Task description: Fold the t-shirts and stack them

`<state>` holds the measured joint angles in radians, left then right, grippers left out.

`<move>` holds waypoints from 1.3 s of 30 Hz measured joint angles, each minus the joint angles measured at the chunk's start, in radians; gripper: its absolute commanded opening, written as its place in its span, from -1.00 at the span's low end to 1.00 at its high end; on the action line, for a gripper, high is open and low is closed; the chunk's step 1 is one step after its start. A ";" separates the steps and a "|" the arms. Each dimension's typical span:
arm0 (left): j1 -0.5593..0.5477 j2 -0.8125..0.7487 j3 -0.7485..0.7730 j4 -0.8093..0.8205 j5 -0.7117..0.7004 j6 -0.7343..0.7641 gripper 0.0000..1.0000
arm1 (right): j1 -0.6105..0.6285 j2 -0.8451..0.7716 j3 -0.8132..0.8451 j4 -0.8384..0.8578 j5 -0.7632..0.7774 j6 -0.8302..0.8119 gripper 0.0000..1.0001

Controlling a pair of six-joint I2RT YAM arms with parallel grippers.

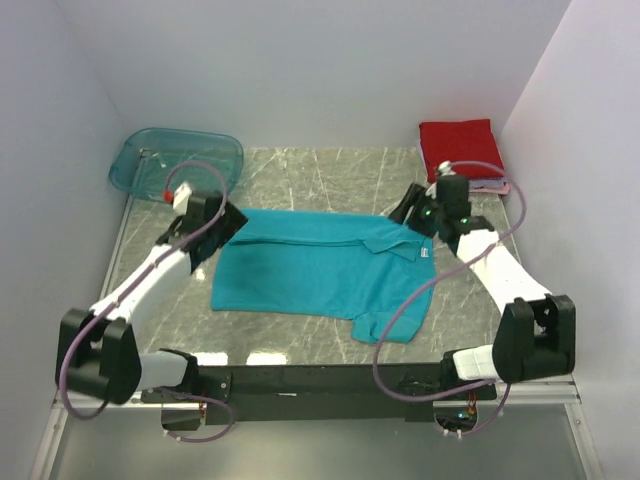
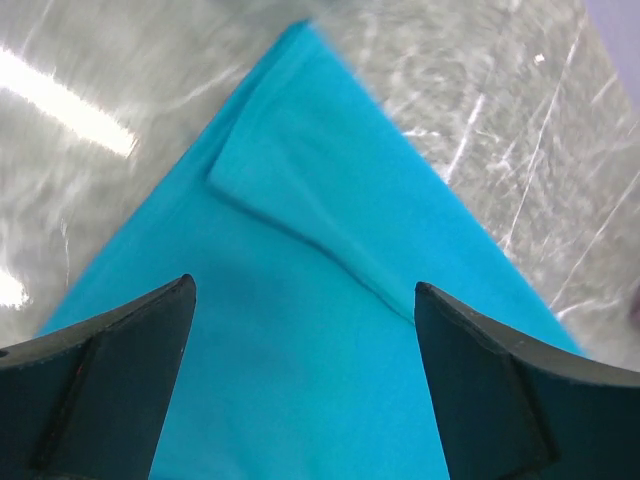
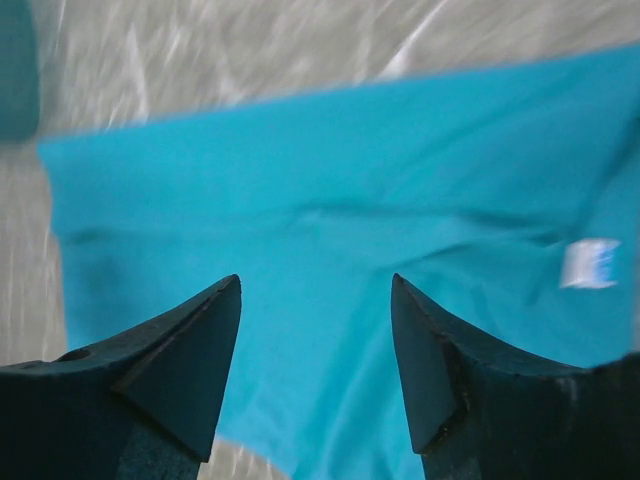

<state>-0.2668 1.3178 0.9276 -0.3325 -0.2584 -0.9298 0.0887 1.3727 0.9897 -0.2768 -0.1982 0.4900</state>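
The teal t-shirt (image 1: 320,270) lies spread flat on the marble table, collar to the right, one sleeve hanging toward the front edge. A folded red t-shirt (image 1: 460,148) sits on a pale pink one (image 1: 495,186) at the back right corner. My left gripper (image 1: 228,215) is open above the shirt's back left corner; the teal cloth (image 2: 300,330) fills the space between its fingers. My right gripper (image 1: 408,208) is open above the collar end; the cloth (image 3: 330,230) and a white label (image 3: 588,263) show below it.
A see-through teal plastic tub (image 1: 176,160) stands at the back left corner. White walls close in the table (image 1: 300,170) on three sides. A black rail (image 1: 320,380) runs along the near edge between the arm bases.
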 measured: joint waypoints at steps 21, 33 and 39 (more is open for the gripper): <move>0.053 0.183 -0.232 0.352 -0.051 -0.414 0.13 | 0.117 -0.224 -0.227 0.011 -0.069 -0.027 0.35; 0.053 0.271 -0.210 0.415 -0.066 -0.441 -0.02 | 0.117 -0.224 -0.227 0.001 -0.087 -0.063 0.33; 0.054 0.284 -0.210 0.427 -0.083 -0.430 -0.19 | 0.117 -0.224 -0.227 -0.002 -0.087 -0.066 0.31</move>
<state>-0.2127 1.6016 0.7174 0.0944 -0.3412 -1.3598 0.2054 1.1488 0.7628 -0.2787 -0.2855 0.4236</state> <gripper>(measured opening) 0.444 0.662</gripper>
